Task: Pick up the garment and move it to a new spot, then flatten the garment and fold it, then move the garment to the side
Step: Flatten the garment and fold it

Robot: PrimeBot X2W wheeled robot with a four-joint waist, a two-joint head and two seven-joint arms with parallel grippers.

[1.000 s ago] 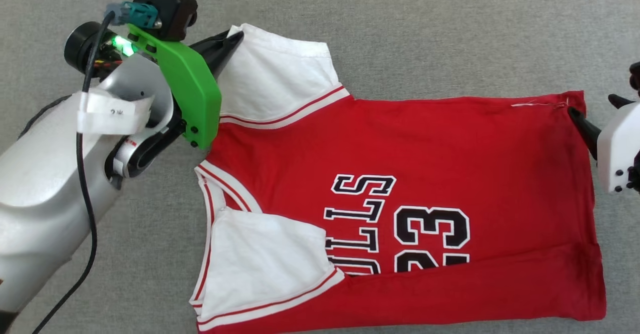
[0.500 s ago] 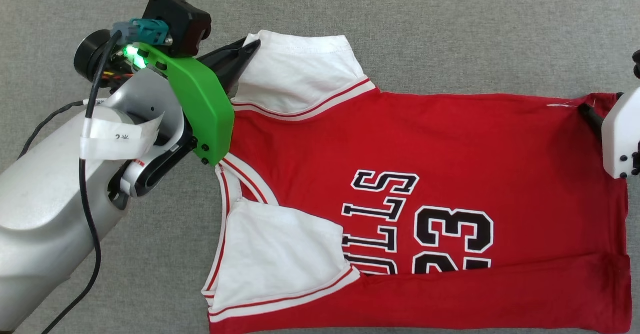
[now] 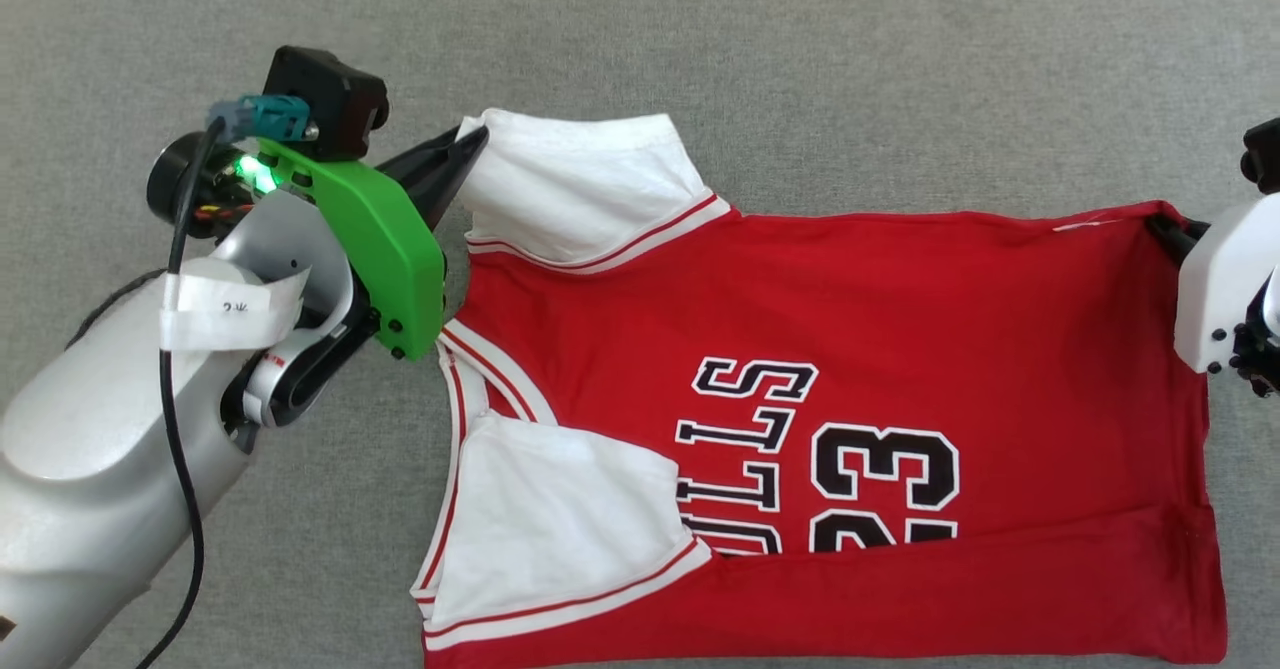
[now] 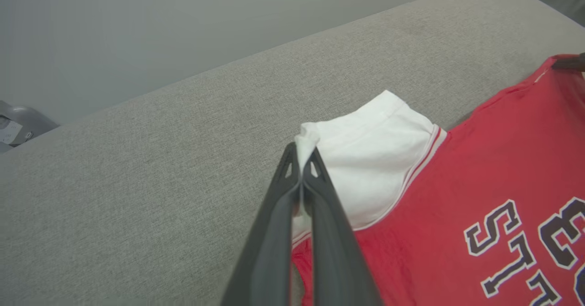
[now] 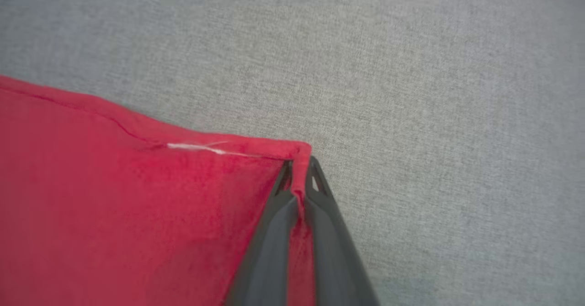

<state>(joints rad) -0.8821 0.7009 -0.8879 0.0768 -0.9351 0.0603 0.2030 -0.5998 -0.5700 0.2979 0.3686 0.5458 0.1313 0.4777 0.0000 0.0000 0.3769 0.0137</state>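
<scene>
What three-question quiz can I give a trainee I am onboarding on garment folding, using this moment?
1. True or false: the left gripper is shut on a white sleeve of the garment.
2. The right gripper pinches which part of the garment? A) the striped collar B) a red hem corner C) the printed lettering
3. Short answer: what number is printed on the chest?
Key: 1 true; 2 B; 3 23.

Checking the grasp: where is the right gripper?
At the head view's right edge, the right gripper is shut on the jersey at its far hem corner, opposite the left gripper pinching the far sleeve.
</scene>
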